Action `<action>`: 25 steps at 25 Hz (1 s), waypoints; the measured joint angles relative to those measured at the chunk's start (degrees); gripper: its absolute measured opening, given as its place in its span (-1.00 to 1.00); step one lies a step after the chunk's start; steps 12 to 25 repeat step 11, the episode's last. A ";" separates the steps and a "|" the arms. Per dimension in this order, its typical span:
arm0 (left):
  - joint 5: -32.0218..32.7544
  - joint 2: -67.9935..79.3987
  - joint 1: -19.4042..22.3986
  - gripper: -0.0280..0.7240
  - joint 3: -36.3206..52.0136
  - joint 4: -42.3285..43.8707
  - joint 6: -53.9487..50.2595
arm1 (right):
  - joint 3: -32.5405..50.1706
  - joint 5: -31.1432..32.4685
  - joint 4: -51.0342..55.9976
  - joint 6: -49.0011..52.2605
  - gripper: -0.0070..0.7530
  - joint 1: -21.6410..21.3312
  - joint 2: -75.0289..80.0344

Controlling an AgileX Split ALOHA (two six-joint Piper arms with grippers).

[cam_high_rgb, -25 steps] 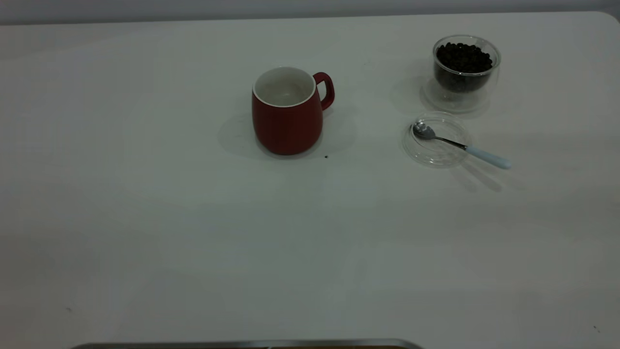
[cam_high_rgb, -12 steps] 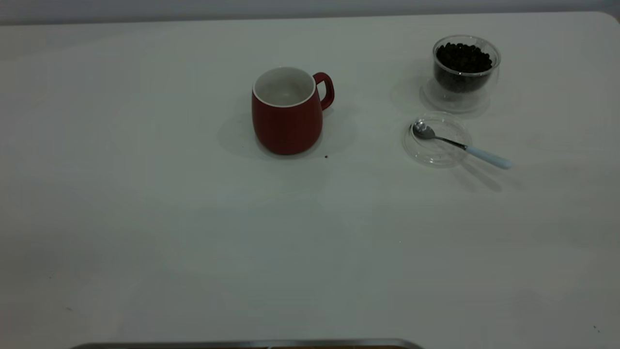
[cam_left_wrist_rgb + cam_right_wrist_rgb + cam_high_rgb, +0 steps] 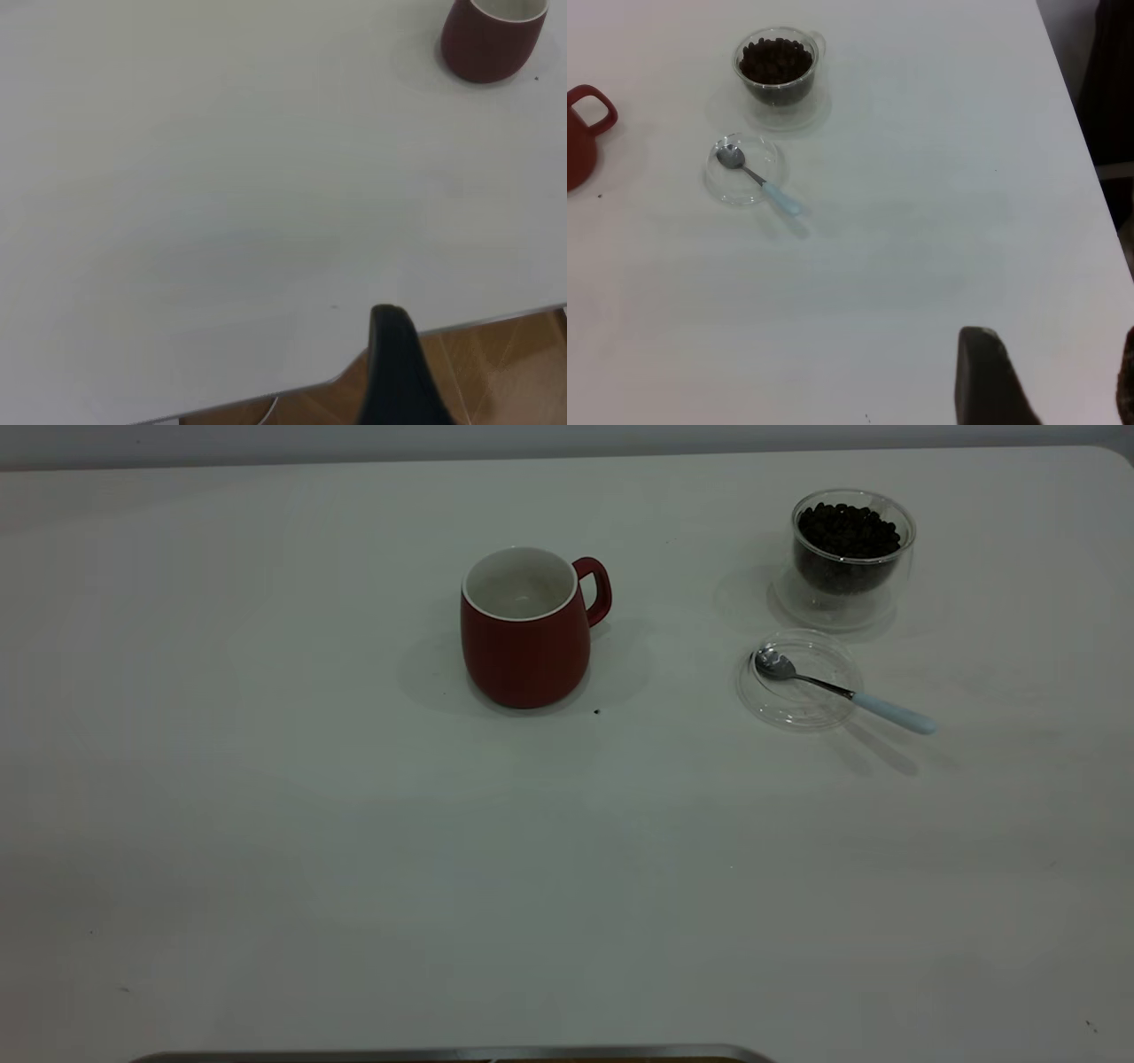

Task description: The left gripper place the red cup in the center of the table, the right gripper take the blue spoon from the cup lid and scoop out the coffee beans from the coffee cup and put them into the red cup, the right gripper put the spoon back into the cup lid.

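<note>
Both claws sit off the table (image 3: pixel 266 824), grip unclear; blue spoon (image 3: pixel 842 691) rests on cup lid (image 3: pixel 802 704)

Red cup (image 3: pixel 526 633) upright mid-table; blue spoon (image 3: pixel 842 689) across cup lid (image 3: pixel 797 680)

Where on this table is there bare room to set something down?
The table is bare left of the red cup and across the whole near half. It is crowded only at the far right, where the coffee cup, cup lid and blue spoon cluster.
</note>
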 joint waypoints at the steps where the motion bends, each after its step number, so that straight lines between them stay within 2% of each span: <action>1: 0.00 0.00 0.00 0.45 0.00 0.00 0.00 | 0.00 0.00 0.00 0.00 -0.01 0.00 0.00; 11: 0.00 0.00 0.00 0.45 0.00 0.00 0.00 | 0.00 0.00 0.00 0.00 -0.16 0.00 0.00; 25: 0.00 0.00 0.00 0.45 0.00 0.00 0.00 | 0.00 0.00 0.00 0.00 -0.16 0.00 0.00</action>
